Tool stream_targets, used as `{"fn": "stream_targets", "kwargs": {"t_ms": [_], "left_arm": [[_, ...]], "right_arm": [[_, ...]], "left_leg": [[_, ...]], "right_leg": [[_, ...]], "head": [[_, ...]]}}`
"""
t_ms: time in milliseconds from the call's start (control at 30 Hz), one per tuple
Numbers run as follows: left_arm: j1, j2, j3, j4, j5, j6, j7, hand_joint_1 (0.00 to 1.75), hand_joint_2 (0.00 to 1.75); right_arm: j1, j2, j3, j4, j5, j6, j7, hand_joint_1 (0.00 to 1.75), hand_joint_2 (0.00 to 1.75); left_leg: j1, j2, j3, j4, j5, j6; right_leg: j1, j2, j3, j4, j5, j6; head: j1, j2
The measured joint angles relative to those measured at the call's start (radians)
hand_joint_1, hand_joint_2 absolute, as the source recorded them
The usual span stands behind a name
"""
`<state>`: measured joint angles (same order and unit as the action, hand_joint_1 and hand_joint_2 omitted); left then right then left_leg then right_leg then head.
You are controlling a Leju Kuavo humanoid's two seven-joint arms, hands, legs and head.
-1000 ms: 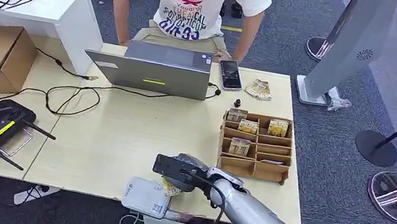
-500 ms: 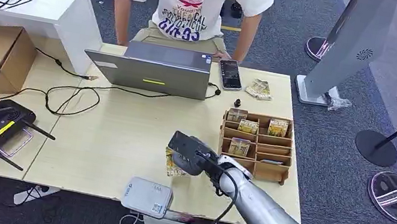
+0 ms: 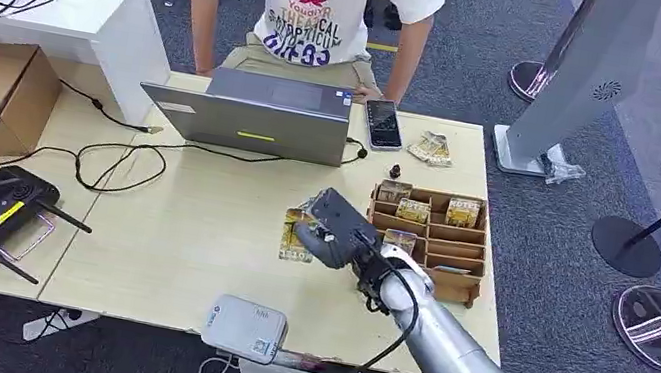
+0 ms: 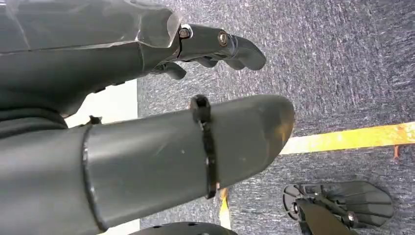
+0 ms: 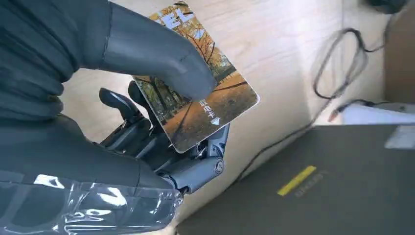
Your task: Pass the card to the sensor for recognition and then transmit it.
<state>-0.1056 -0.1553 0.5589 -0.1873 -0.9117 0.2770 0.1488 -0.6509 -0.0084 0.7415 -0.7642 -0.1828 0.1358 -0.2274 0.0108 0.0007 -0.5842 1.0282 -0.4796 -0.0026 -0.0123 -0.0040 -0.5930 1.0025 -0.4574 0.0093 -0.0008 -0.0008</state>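
Laptop (image 3: 253, 113) behind, card rack (image 3: 426, 243) right, sensor (image 3: 244, 328) at front edge — card (image 3: 297, 239) between.

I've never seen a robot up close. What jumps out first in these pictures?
The silver right arm reaching over the middle of the pale table, its right hand pinching a card printed with an autumn tree scene between thumb and fingers. Just beyond it stands a wooden card rack holding more cards, and at the table's far edge a person in a white T-shirt sits behind a grey laptop.
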Motion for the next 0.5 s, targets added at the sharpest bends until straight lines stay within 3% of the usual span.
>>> {"fn": "stream_targets", "kwargs": {"t_ms": [300, 500], "left_arm": [[0.0, 0.0, 0.0, 0.0, 0.004, 0.008, -0.003, 0.0, 0.0], [0.0, -0.001, 0.0, 0.0, 0.005, 0.009, -0.003, 0.0, 0.0]], "right_arm": [[0.061, -0.021, -0.163, -0.232, 0.021, -0.048, -0.011, 1.75, 1.75], [0.074, -0.021, -0.22, -0.317, 0.047, -0.072, -0.015, 1.75, 1.75]], "left_leg": [[0.0, 0.0, 0.0, 0.0, 0.0, 0.0], [0.0, 0.0, 0.0, 0.0, 0.0, 0.0]], "right_leg": [[0.0, 0.0, 0.0, 0.0, 0.0, 0.0], [0.0, 0.0, 0.0, 0.0, 0.0, 0.0]], "head": [[0.0, 0.0], [0.0, 0.0]]}}
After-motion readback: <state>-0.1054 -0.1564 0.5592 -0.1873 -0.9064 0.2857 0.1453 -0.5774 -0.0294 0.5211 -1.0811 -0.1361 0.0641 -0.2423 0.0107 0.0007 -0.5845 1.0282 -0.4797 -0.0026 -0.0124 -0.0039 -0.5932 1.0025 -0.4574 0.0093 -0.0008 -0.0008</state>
